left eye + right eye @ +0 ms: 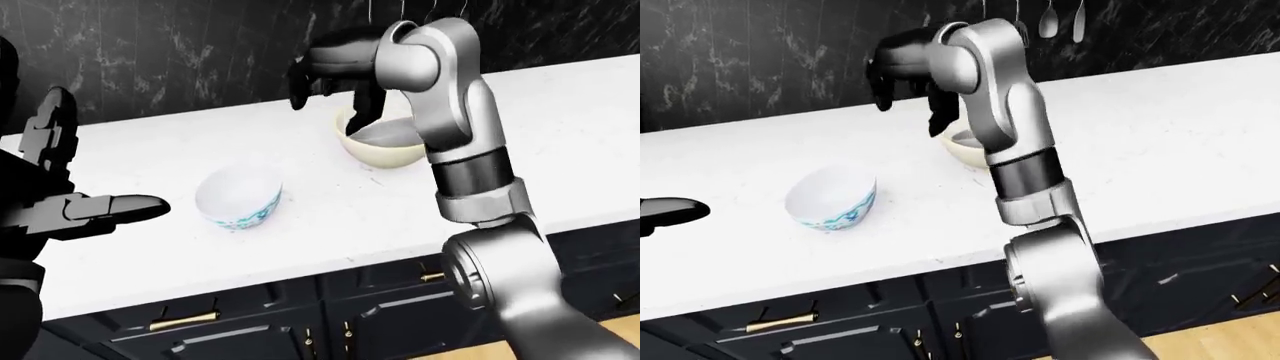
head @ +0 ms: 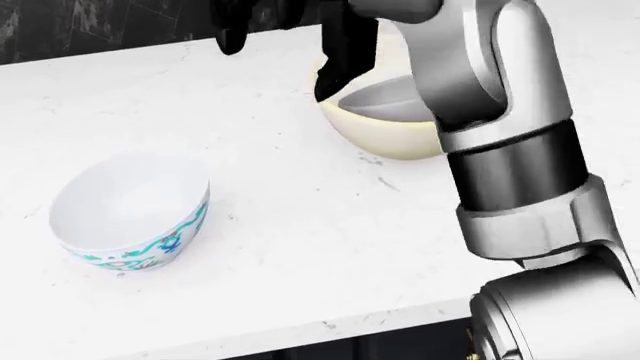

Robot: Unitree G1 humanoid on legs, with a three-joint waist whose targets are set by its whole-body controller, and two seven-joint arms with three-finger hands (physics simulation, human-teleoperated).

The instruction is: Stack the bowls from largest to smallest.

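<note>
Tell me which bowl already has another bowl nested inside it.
The cream bowl under the right hand: a grey bowl sits inside it. The white bowl with the teal pattern stands alone, empty.

- The right hand point(image 1: 325, 75) hangs with fingers spread, above the cream bowl's point(image 1: 385, 150) ten o'clock rim.
- A grey bowl point(image 1: 385, 133) sits inside it.
- The patterned white bowl point(image 1: 238, 199) stands at its eight o'clock on the white tabletop point(image 1: 330, 210).
- The left hand point(image 1: 75, 195) hovers at nine o'clock, fingers apart.

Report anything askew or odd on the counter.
The grey bowl sits tilted inside the cream bowl, one edge riding higher, not nested flat. The patterned bowl stands upright, apart, to the left in the head view. Nothing spilled or broken.
</note>
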